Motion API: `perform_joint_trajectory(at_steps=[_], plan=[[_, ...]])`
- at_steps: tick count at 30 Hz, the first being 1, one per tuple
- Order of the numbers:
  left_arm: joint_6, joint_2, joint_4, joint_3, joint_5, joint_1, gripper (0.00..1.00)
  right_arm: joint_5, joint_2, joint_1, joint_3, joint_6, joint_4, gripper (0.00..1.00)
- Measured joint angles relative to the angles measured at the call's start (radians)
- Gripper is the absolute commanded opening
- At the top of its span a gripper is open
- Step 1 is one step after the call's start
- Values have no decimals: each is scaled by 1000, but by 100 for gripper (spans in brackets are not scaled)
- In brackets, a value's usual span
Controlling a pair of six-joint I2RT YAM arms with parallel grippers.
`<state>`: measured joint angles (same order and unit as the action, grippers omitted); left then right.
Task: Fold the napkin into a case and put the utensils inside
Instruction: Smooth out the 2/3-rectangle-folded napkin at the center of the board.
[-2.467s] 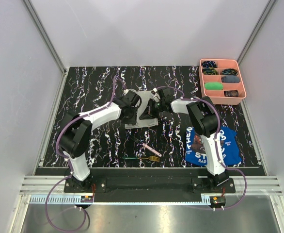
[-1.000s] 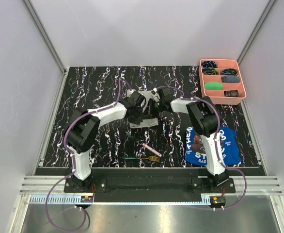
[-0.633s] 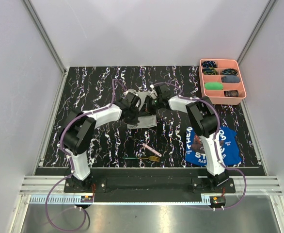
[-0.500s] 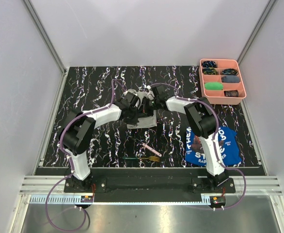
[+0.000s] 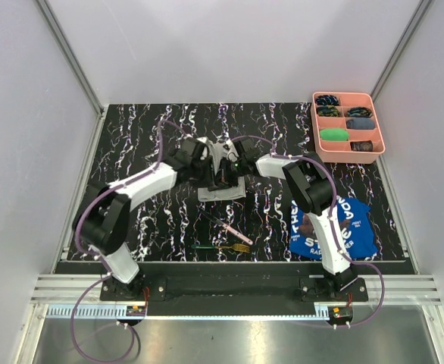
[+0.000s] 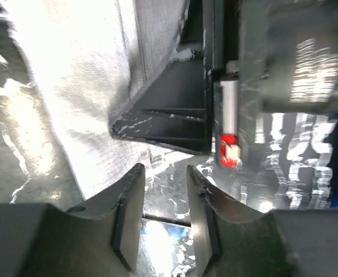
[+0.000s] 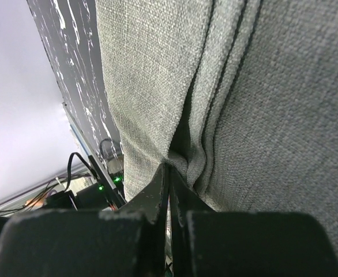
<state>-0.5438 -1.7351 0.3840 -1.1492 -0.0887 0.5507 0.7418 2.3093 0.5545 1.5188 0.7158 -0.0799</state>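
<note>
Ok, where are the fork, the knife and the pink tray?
fork (image 5: 209, 247), top view, on its green handle.
knife (image 5: 237, 234), top view, on its pink handle.
pink tray (image 5: 356, 157), top view, on its near rim.

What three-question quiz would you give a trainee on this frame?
1. True or false: the fork and knife are inside the napkin.
2. The right pincer is shut on: A knife, B napkin, C fork.
3. Fill in: the left pincer has its jaws ____.
Key: 1 false; 2 B; 3 open.
</note>
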Motion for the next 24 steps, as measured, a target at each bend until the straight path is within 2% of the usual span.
perform_joint_trajectory(at_steps=[5,8,11,19,24], plan=[[-53,110,-74,69,-97,-118,22,2,-1,-3,-1,-11,-1,0],[-93,90,-150,104,-149,-172,17,2,-2,-4,-1,-13,-3,0],[-122,43,-205,146,-192,-172,13,0,-8,-4,-1,-19,-16,0],[-166,-9,-311,276,-253,-161,12,-16,-35,-6,-12,-38,-40,0],[-172,-9,-344,288,-264,-162,14,-23,-8,-8,92,-46,-90,0]])
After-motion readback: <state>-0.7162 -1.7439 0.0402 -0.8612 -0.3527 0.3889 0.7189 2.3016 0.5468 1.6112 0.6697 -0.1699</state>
